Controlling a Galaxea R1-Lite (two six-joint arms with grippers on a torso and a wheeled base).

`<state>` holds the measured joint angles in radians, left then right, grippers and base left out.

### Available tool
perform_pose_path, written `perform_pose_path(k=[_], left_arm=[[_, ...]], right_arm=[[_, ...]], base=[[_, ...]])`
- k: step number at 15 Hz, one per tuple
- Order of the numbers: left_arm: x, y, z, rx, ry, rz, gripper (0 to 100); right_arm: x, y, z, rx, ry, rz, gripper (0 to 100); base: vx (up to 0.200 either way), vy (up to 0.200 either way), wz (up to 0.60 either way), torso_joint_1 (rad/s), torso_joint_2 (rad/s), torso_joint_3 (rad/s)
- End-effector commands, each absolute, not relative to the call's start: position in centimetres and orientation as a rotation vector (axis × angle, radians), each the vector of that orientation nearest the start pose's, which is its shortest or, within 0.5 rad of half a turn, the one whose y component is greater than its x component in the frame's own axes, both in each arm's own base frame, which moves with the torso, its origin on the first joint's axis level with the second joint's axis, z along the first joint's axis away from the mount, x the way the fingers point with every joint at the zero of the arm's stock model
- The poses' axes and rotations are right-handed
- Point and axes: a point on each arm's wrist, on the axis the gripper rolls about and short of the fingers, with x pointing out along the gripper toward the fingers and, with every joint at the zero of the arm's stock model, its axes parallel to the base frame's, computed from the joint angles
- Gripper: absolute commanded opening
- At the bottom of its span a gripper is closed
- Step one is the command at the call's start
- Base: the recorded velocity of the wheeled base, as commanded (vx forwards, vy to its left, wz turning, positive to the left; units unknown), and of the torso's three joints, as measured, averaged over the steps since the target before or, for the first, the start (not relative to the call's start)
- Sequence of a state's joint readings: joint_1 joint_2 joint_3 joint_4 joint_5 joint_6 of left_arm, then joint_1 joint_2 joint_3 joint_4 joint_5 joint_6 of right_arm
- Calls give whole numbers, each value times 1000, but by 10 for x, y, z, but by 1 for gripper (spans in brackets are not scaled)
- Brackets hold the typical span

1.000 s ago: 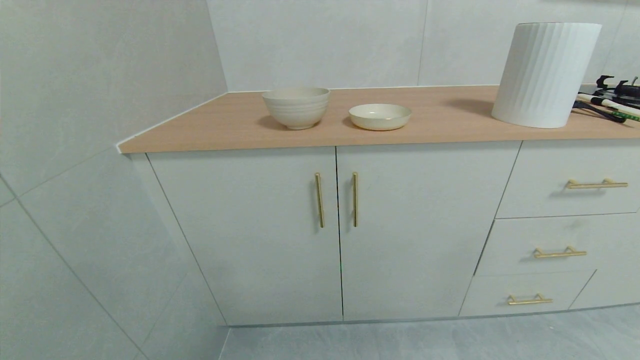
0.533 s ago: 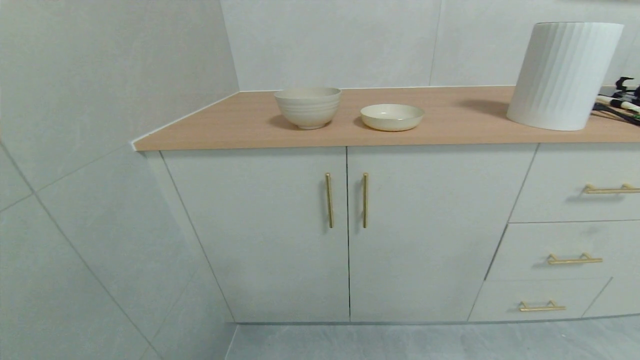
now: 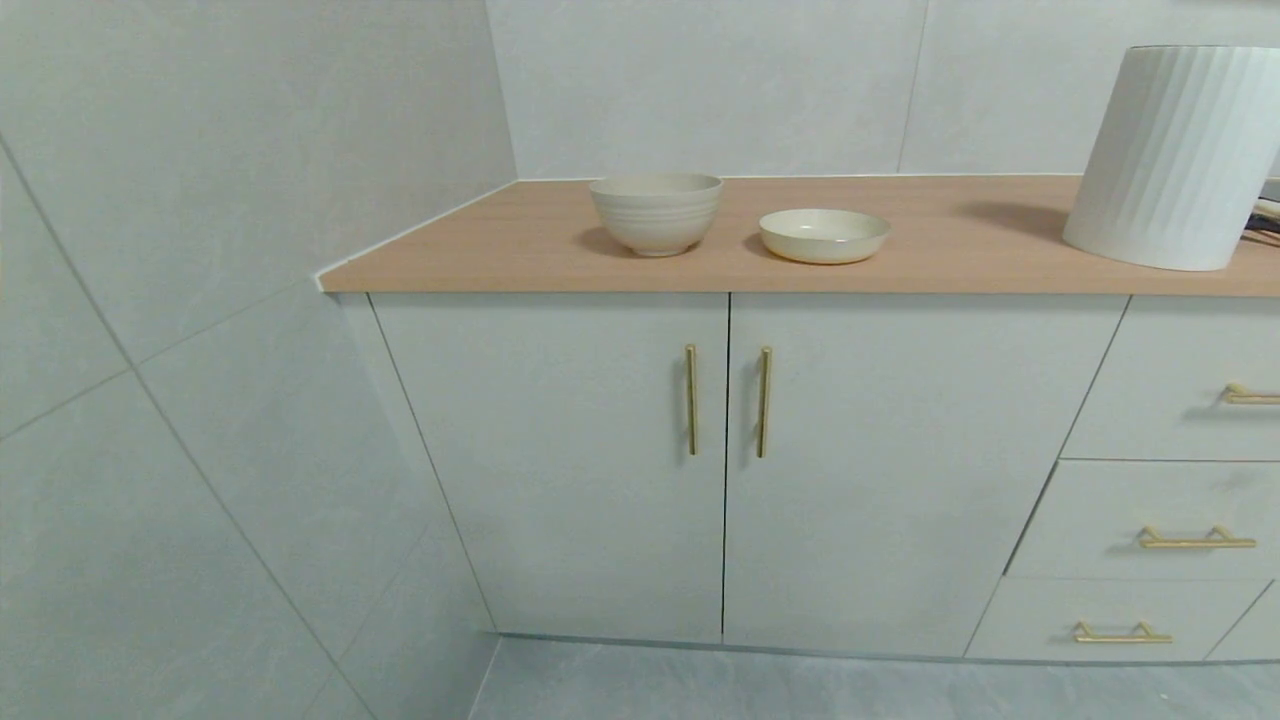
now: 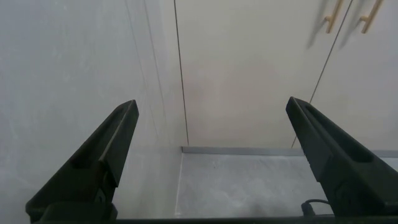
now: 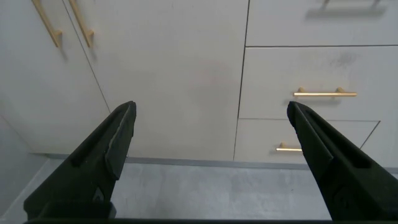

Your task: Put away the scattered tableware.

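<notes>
A deep beige ribbed bowl (image 3: 656, 212) stands on the wooden countertop (image 3: 950, 240), with a shallow cream dish (image 3: 824, 235) just to its right. Both sit above a two-door cabinet whose gold handles (image 3: 690, 399) meet at the middle. My left gripper (image 4: 211, 124) hangs open low down, facing the cabinet's left door and the floor. The right gripper (image 5: 211, 121) is open too, low before the right door and the drawers. Nothing is between either pair of fingers.
A tall white ribbed cylinder (image 3: 1180, 155) stands at the right of the countertop. Three drawers with gold handles (image 3: 1195, 541) lie right of the doors. A tiled wall (image 3: 200, 300) closes the left side. Grey floor (image 3: 800, 690) runs along the cabinet base.
The whole head view has shifted: the cabinet, bowl and dish now sit further right in the picture, so the camera turned or moved left. The things on the counter kept their places.
</notes>
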<state>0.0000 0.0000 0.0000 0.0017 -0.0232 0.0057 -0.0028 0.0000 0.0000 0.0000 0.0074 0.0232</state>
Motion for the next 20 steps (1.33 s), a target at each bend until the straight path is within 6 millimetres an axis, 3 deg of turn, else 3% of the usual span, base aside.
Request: perform_pose_path(k=[1, 5, 14, 20], left_arm=[[-23, -1, 75, 6, 1, -23, 100], [-23, -1, 75, 6, 1, -23, 100], [-23, -1, 75, 6, 1, -23, 100], [-23, -1, 75, 6, 1, -23, 100]], right_arm=[[-23, 0, 76, 23, 2, 5, 100], [-23, 0, 76, 23, 2, 5, 100], [-23, 0, 76, 23, 2, 5, 100], [-23, 0, 76, 23, 2, 5, 100]], base=[[0, 0, 0, 0, 0, 0], [0, 0, 0, 0, 0, 0], [200, 0, 0, 0, 0, 3], [0, 0, 0, 0, 0, 0]])
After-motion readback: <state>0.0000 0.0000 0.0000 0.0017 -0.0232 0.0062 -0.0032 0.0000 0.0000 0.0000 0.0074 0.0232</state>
